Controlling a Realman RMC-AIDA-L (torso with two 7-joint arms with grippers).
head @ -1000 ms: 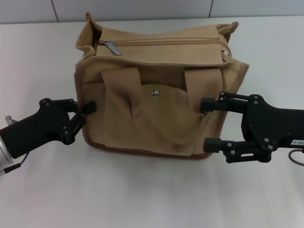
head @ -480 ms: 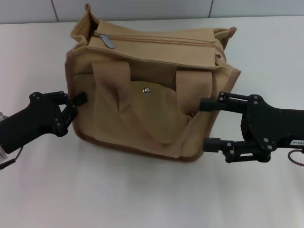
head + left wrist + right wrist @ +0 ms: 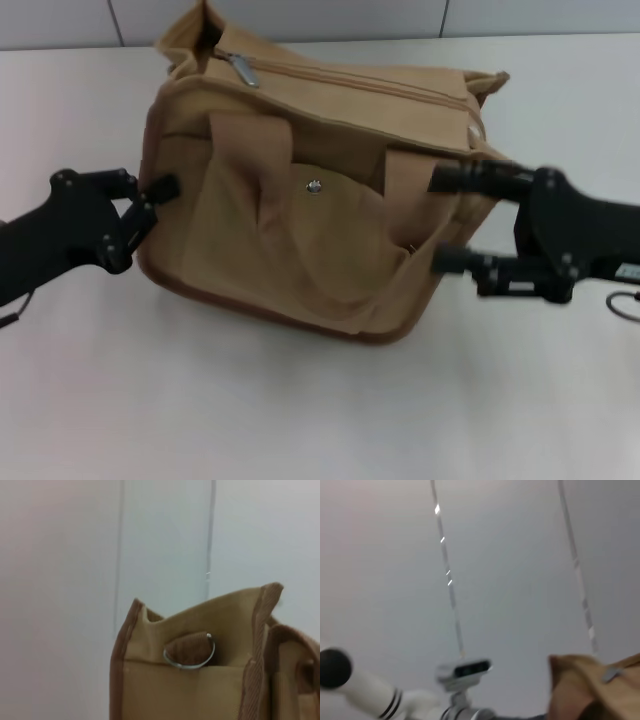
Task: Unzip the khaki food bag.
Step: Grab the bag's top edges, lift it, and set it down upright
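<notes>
Left gripper (image 3: 160, 195) pinches the khaki food bag (image 3: 310, 200) edge — right gripper (image 3: 445, 220) spread wide beside it.

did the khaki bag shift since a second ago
Yes. The khaki food bag has turned, its top left corner now overlapping the wall line behind the table; left gripper pinches its side.

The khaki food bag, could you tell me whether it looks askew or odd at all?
Yes: the khaki food bag sits skewed on the table, front face slanting, left gripper pinching its side edge, right gripper open at the other.
</notes>
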